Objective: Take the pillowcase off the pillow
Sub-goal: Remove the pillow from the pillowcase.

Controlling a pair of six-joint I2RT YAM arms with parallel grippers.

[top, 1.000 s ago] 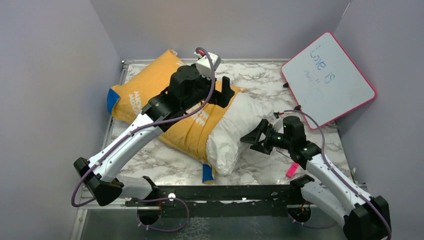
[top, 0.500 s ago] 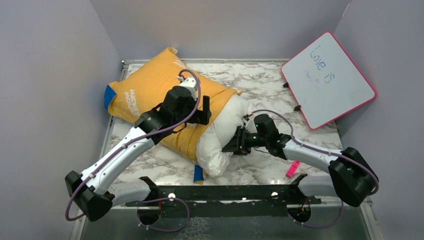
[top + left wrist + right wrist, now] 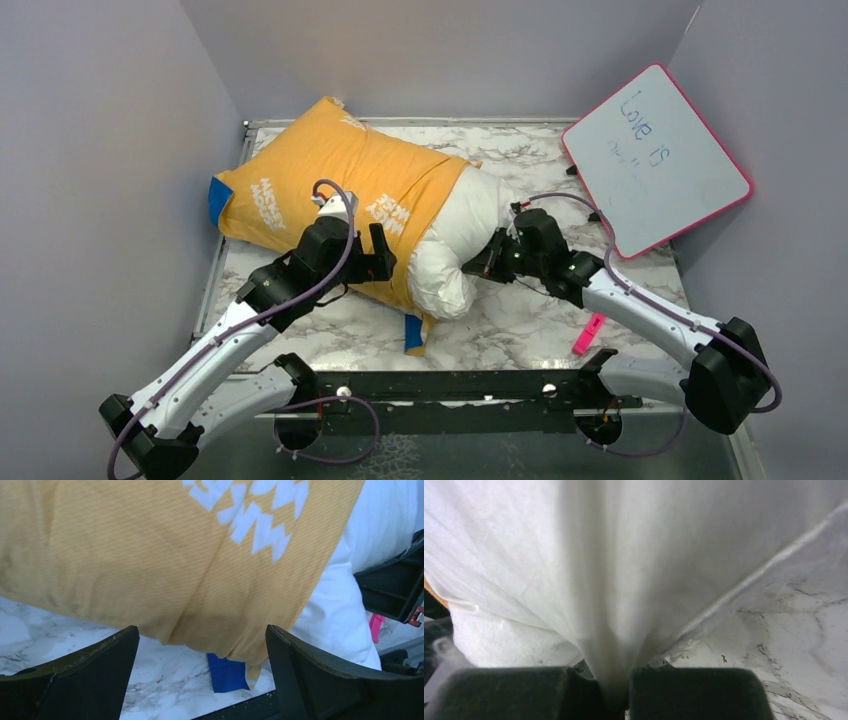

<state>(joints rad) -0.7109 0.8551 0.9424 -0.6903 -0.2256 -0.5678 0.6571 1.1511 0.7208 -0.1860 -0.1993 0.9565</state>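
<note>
The orange-yellow pillowcase (image 3: 330,180) with white lettering covers most of the pillow and lies across the back left of the table; blue corners peek out at its left and near edges. The white pillow (image 3: 458,240) sticks out of its right end. My right gripper (image 3: 487,266) is shut on a pinch of the pillow's white fabric (image 3: 614,645) at that exposed end. My left gripper (image 3: 365,268) stands open over the pillowcase's near edge (image 3: 210,620), with nothing between its fingers (image 3: 305,670); a blue corner (image 3: 227,672) shows below.
A pink-edged whiteboard (image 3: 655,160) leans at the back right. A pink marker (image 3: 586,333) lies on the marble tabletop (image 3: 530,320) near the right arm. Grey walls close the left, back and right sides.
My right gripper has reached left and closed on the pillow's end. My left arm has drawn back toward the near edge of the pillowcase, still open. The pillow has shifted slightly.
</note>
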